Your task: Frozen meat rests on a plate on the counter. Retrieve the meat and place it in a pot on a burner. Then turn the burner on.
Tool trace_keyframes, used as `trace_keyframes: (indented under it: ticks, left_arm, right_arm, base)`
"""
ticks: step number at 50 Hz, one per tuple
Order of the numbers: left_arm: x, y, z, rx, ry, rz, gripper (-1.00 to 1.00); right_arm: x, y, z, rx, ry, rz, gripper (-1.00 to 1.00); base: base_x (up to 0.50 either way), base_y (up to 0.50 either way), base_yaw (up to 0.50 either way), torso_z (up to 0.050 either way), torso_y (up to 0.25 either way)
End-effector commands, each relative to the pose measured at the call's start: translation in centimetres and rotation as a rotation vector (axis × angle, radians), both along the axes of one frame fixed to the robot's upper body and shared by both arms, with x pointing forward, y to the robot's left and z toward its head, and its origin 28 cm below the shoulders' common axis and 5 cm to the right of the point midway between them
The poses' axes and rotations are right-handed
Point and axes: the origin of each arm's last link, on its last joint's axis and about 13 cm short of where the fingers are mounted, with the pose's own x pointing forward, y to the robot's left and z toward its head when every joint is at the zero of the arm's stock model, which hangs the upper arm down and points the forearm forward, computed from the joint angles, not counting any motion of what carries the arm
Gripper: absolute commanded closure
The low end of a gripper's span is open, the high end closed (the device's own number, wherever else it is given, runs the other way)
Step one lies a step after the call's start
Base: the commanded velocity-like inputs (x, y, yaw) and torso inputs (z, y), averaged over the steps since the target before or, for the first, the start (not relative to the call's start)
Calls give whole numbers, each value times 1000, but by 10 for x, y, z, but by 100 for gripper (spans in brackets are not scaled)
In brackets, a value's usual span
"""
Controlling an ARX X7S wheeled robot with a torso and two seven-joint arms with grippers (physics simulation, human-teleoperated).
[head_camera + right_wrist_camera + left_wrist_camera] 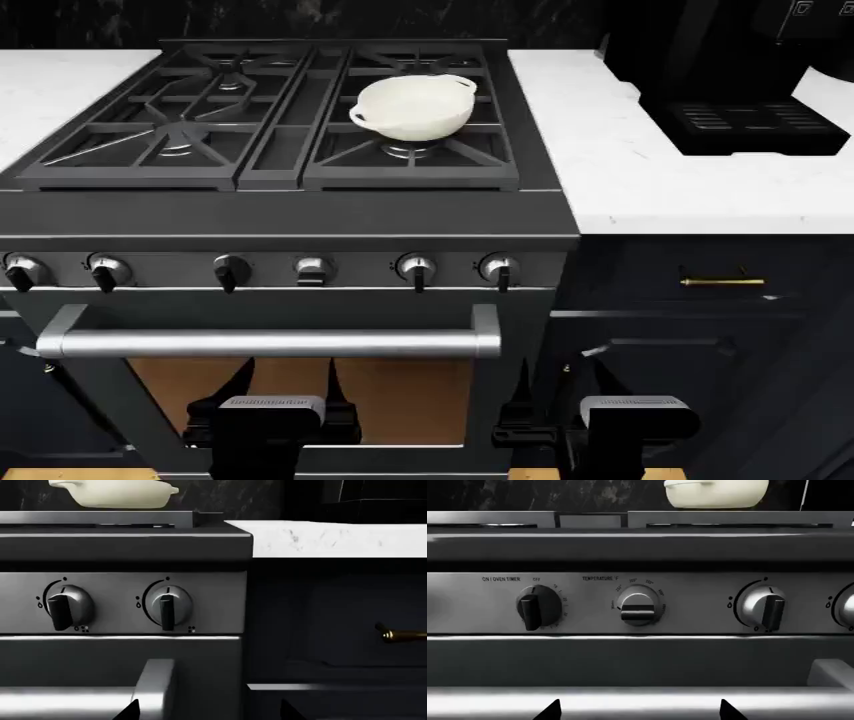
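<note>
Kitchen range w/ black stove top, white counter (pixel 667 170) on both sides, dark cabinets below.

Task items: pot (pixel 414 107) sits on the far-right burner (pixel 407 150), upright, interior looks empty in head view. Meat and plate: not in any view; location can't be told. Counter right of stove carries only a black appliance (pixel 747 110) at the far edge.

Controls: knob row (pixel 416 270) on front panel, oven handle (pixel 267 345) below it. Right wrist view shows two burner knobs (pixel 167 607), pointers vertical, prob. off.

Risks (judgement):
- Meat out of view, so base/torso must reposition first; reaching blind could hit the oven handle, which is near both arms.
- Several knobs look alike; wrong knob = wrong burner lit.
- Lighting before the meat is in leaves the pot heating empty.

Claws: left gripper (pixel 267 420) and right gripper (pixel 638 420) hang low, near side of the oven door. Both spread wide per wrist views, fingertips apart, nothing held, nothing touched.
</note>
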Motion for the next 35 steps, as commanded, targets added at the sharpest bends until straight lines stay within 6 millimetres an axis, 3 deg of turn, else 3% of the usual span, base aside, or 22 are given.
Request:
trace_keyframes:
  ticks: [1,10,13,15,35]
  left_arm:
    - [-2,-1,-1,-5,5,-3,-100]
    - [-11,-4,0,-95,-18,-118,-100]
    - [-10,-4,-1,-93,-14,-126,-100]
    - [-9,-5,-2,-87,-8,-129,-100]
    - [-6,-6,-4,-65,11,-136,-100]
  right_arm:
    - [0,0,0,13,-5,22,-100]
    - [0,1,0,64,-3,61,-100]
    - [-64,16,-1,96,11,84,-100]
    - [-76,21,-1,58,2,98,-100]
    - [-79,26,-3,67,5,136,-100]
  base:
    - [0,0,0,0,0]
    - [0,0,0,37,0]
    - [0,0,0,50,0]
    - [0,445,0,50,0]
    - [0,500,0,50,0]
